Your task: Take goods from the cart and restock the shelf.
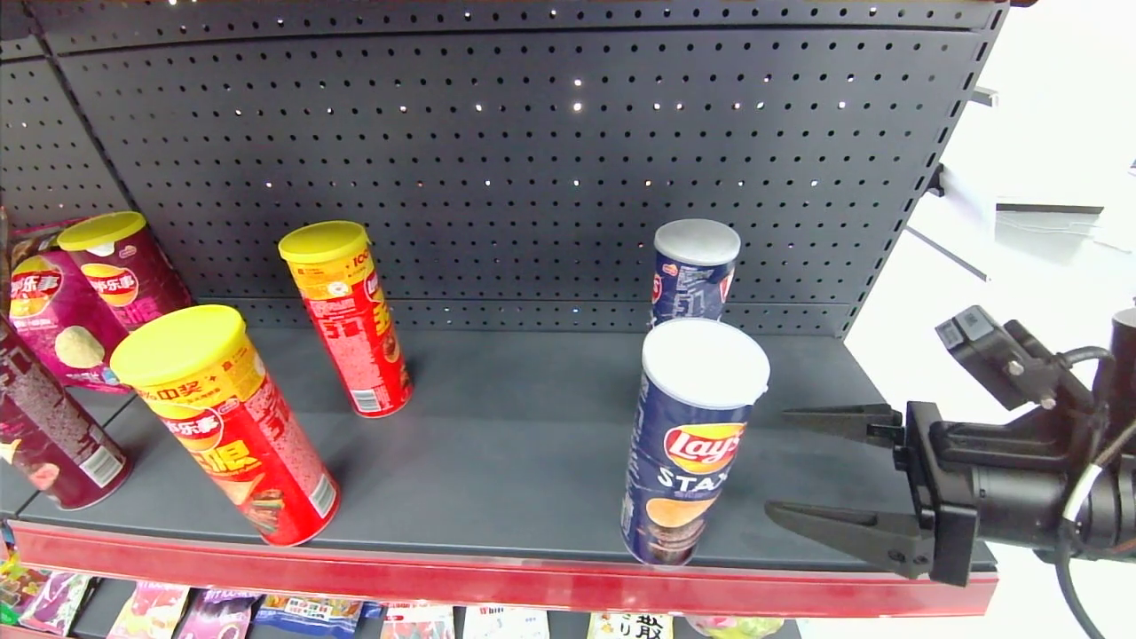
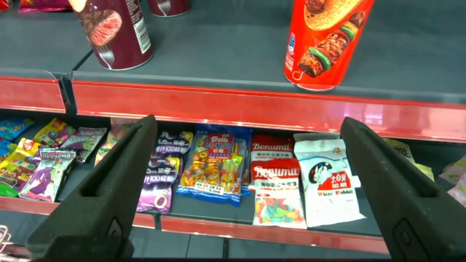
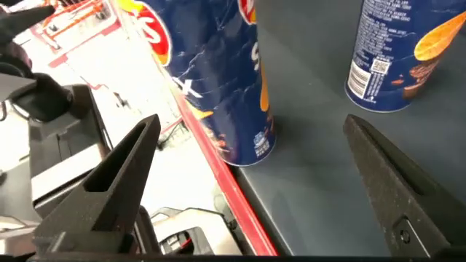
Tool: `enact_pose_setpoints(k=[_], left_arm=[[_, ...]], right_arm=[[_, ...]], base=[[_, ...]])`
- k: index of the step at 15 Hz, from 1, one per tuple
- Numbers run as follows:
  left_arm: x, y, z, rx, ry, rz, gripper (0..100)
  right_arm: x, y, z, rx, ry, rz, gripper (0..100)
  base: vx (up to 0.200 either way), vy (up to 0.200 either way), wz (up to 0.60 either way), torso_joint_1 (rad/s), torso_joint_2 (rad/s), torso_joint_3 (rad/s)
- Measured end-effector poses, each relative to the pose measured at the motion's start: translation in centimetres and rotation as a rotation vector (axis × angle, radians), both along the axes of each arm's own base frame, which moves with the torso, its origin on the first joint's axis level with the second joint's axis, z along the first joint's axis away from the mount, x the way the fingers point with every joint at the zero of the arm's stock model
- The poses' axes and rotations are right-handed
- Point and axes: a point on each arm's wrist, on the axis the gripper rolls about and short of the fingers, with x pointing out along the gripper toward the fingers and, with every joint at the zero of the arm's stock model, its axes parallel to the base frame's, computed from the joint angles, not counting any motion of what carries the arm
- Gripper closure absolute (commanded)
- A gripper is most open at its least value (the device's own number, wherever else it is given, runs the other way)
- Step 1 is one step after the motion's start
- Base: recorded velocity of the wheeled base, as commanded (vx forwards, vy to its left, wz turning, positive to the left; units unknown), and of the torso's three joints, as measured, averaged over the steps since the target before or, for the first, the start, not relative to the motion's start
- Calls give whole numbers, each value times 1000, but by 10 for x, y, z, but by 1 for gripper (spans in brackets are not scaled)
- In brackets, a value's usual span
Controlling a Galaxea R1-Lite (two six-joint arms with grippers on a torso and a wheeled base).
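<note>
Head view first: the front blue can (image 1: 692,444) stands upright on the shelf (image 1: 515,444), close to the red front edge (image 1: 497,579). Just beside this can, on its right side, is the right gripper (image 1: 777,461). Its two fingers are spread wide, hold nothing and do not touch the can. Behind the front blue can, near the perforated back wall (image 1: 497,177), stands a second blue can (image 1: 695,266), also upright. To the left of the front blue can, well apart, are two red cans with yellow lids, one (image 1: 351,319) further back and one (image 1: 231,426) near the edge. Further left again is a purple can (image 1: 53,417). Lower than the front blue can, the left gripper (image 2: 249,124) is also wide and empty, and it faces a lower shelf with snack packets (image 2: 215,164).

I judge that the front blue can is still being worked on: the open right gripper is moving in to grip it. The shelf carries only a few cans in each row, so I think more goods from the cart must follow. How many, I cannot tell.
</note>
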Motion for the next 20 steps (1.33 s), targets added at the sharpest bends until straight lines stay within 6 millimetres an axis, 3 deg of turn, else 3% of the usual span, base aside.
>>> enact_pose_setpoints(k=[5, 20], left_arm=[[0, 0, 0, 0, 0, 0, 0], [0, 0, 0, 0, 0, 0, 0]], right_arm=[[11, 12, 6, 30, -152, 72, 0], [22, 50, -7, 31, -162, 257, 0]], base=[[0, 0, 0, 0, 0, 0], [0, 0, 0, 0, 0, 0]])
